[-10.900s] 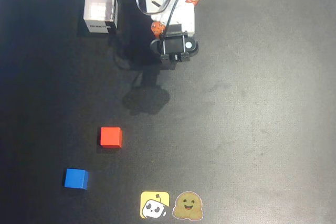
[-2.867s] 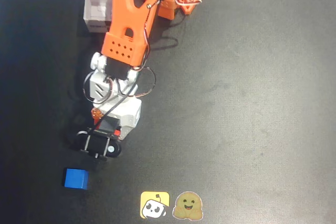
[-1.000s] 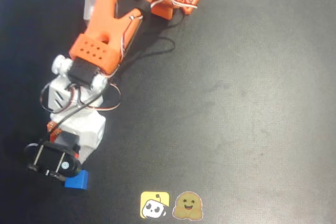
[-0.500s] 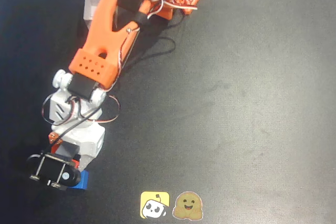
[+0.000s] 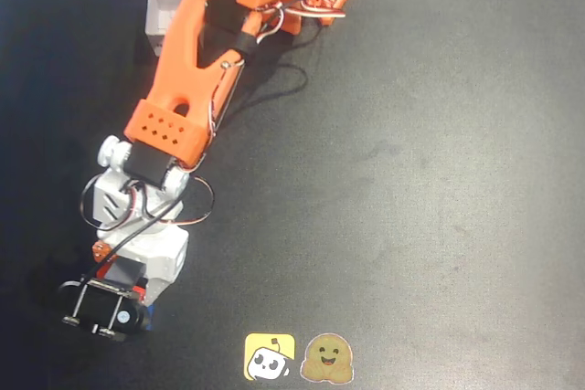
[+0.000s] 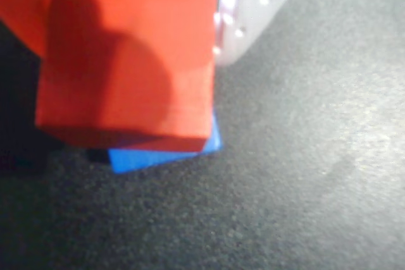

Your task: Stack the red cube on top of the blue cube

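One red cube point(image 6: 126, 61) sits right at the gripper point(image 5: 99, 306), filling the space beside its pale finger in the wrist view. One blue cube point(image 6: 166, 153) lies directly beneath that red one, with just a strip of it peeking out. One open box point(image 5: 166, 17) stands far behind the gripper, near the arm's base. Two stickers lie off to the gripper's side: one yellow point(image 5: 269, 356), one brown point(image 5: 327, 359).

Black matte table point(image 5: 439, 180), faintly scuffed. On it: white box point(image 5: 166, 8) at top left, two stickers point(image 5: 299, 356) at bottom edge, blue cube point(image 6: 166, 153) at lower left.
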Tool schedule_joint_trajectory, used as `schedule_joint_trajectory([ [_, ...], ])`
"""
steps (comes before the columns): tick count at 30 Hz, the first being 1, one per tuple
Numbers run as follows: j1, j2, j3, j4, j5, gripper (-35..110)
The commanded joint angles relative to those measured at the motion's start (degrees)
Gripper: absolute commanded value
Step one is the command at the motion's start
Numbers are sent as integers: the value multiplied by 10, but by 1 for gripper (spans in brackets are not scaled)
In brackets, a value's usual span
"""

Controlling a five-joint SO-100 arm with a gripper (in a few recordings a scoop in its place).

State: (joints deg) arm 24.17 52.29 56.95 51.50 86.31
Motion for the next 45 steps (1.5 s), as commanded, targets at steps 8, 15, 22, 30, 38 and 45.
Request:
schedule_joint_trajectory([
  [8, -8, 4, -26, -9, -4, 0],
  [15, -5, 4, -27, -9, -4, 0],
  [22, -4, 4, -27, -9, -4, 0],
  [30, -4, 1, -25, -11, -4, 4],
  [38, -7, 0, -24, -11, -1, 14],
  [45, -11, 1, -25, -11, 1, 22],
])
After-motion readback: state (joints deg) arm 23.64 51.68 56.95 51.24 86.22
